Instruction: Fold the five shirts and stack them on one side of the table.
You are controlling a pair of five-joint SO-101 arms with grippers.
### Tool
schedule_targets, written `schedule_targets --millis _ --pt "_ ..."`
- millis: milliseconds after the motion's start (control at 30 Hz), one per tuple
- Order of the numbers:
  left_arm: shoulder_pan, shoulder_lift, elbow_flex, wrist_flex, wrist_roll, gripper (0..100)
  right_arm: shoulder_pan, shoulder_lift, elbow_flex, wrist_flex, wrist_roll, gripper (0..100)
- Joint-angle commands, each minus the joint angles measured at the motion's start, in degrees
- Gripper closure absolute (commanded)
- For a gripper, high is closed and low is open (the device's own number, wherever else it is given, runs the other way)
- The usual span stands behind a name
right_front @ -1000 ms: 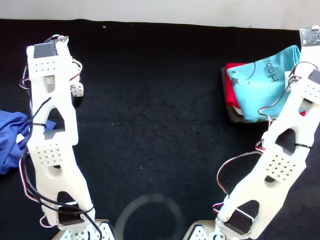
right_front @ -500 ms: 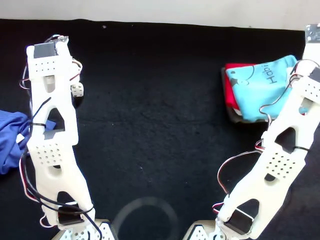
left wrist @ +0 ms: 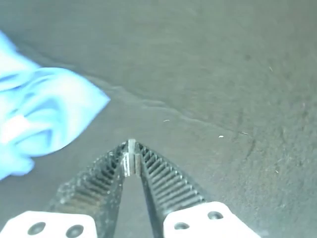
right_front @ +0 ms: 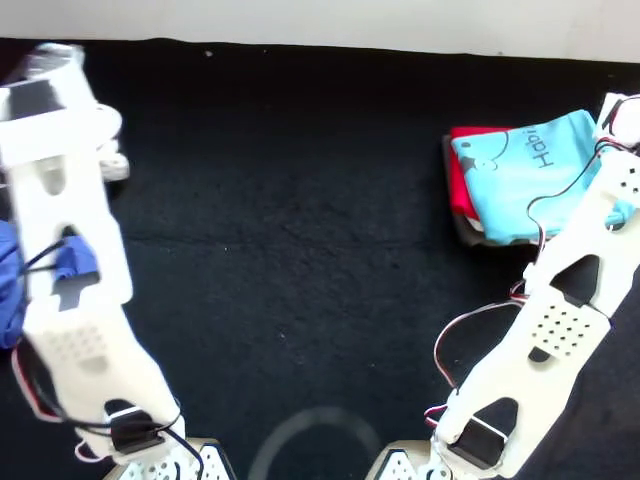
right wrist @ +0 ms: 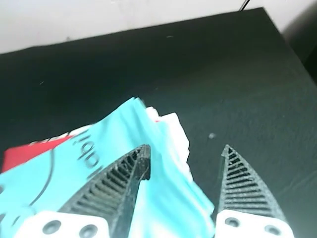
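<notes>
A stack of folded shirts lies at the table's right side, with a cyan shirt (right_front: 520, 170) on top, a red shirt (right_front: 462, 170) under it and a dark layer at the bottom. My right gripper (right wrist: 185, 153) is open over the stack's far right edge, one finger above the cyan shirt (right wrist: 99, 153) and nothing held. A white layer (right wrist: 176, 129) peeks out under the cyan one. A crumpled blue shirt (right_front: 8, 285) sits at the table's left edge. My left gripper (left wrist: 131, 148) is shut and empty above the black cloth, beside the blue shirt (left wrist: 44, 114).
The black tablecloth (right_front: 300, 220) covers the whole table. A pale wall (right_front: 320, 20) runs along the far edge. Both white arms stretch from the near edge, the left arm (right_front: 60, 250) along the left side and the right arm (right_front: 560, 320) along the right.
The left arm has swung leftward, towards the blue shirt. The cyan shirt's raised edge has come down on the stack, and the right arm has moved up.
</notes>
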Motion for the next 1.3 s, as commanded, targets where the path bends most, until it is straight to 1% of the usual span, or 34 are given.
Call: schedule_targets --millis 0,100,167,267,333,400,567,700,933,1100,1267 --pt "-7.0 -7.9 4.8 0.3 -7.4 91 -1.7 -0.9 -6.2 4.7 -0.6 77.7" --pt "-12.4 -8.3 10.1 0.0 -14.2 82 -2.9 -0.9 -9.2 8.0 -0.6 77.7" --pt "-15.6 -8.2 13.5 -0.7 -16.6 82 -4.4 -1.0 -11.1 10.9 -0.5 77.7" --pt "-18.1 -8.2 17.9 -5.2 -20.4 83 -6.7 -1.0 -14.3 15.8 1.3 77.7" --pt "-18.1 -8.2 20.8 -8.2 -24.2 83 -8.6 -1.0 -15.5 18.2 3.7 77.7" --pt "-17.3 -8.2 23.8 -11.6 -27.5 83 -9.1 -2.0 -15.6 18.1 3.8 77.7" --pt "-15.8 -8.2 31.1 -22.8 -32.1 83 -9.4 -10.5 -10.9 18.1 3.7 77.7" --pt "-15.8 -8.2 36.8 -30.9 -36.0 83 -9.5 -22.5 1.1 18.1 3.7 77.7" --pt "-15.9 -8.2 44.2 -42.4 -41.3 83 -12.4 -47.4 31.2 17.9 3.9 77.8" --pt "-17.6 -8.2 47.6 -46.7 -46.6 83 -17.0 -60.9 49.4 17.7 3.9 77.8" --pt "-19.3 -8.1 49.5 -50.0 -50.5 83 -21.6 -69.0 61.6 17.7 3.9 77.8"
